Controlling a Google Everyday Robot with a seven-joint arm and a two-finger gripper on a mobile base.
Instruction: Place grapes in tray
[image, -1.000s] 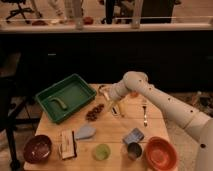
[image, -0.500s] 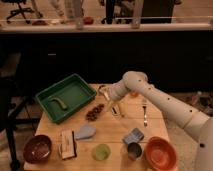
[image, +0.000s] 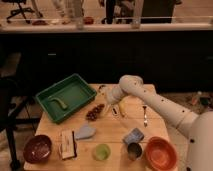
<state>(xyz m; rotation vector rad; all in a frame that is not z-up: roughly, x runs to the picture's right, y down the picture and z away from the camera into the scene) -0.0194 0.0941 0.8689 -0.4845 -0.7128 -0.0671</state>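
The grapes, a small dark red-purple bunch, lie on the wooden table just right of the green tray. The tray stands at the table's back left and holds a green curved item. My gripper hangs at the end of the white arm, just above and to the right of the grapes, close to them.
A banana and a fork lie right of the gripper. Along the front are a maroon bowl, a snack pack, a grey-blue cloth, a green cup, a metal cup, a blue packet and an orange bowl.
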